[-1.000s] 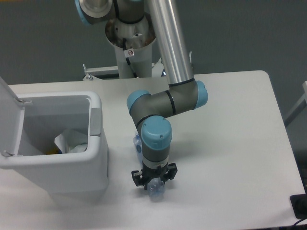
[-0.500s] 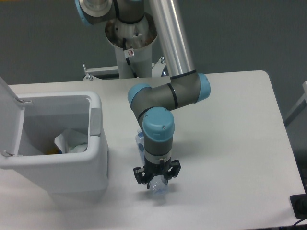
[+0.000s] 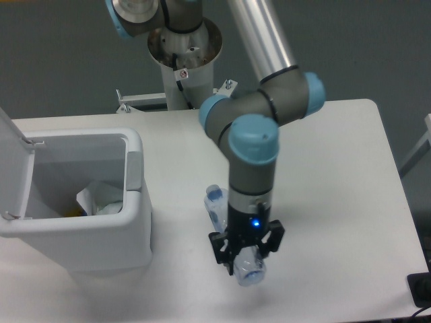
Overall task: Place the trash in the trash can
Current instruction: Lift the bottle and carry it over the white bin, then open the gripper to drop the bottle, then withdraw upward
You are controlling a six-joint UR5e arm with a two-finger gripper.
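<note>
**Bottle up off the table in the gripper**

Nearest me, the gripper [image 3: 246,259] points down at a tilt, its black fingers [image 3: 220,250] closed on the bottle [image 3: 248,269]. The clear, crushed body pokes out below the fingers, and the blue-labelled end [image 3: 214,199] sticks up behind and to the left of the wrist. A small blue light glows on the gripper body. Above it the wrist rises at a slant to a blue-capped joint, then the grey forearm doubles back through a second elbow to the long silver tube running out of the top of the view.

The table [image 3: 337,202] is white. To the left sits the bin [image 3: 101,235], well apart from the gripper, its lid [image 3: 12,168] swung open on the far left and its grey latch [image 3: 135,171] facing the arm. Inside, the wrapper [image 3: 97,196] lies crumpled against the right wall. Nothing stands between the gripper and the bin.

Behind, the arm's base stands on its pedestal [image 3: 185,74] past the table's far edge.

Compared with half a second ago, the gripper has shifted right and toward me, and the bottle has come with it; the elbow has swung right too. The bin and wrapper are as they were.
</note>
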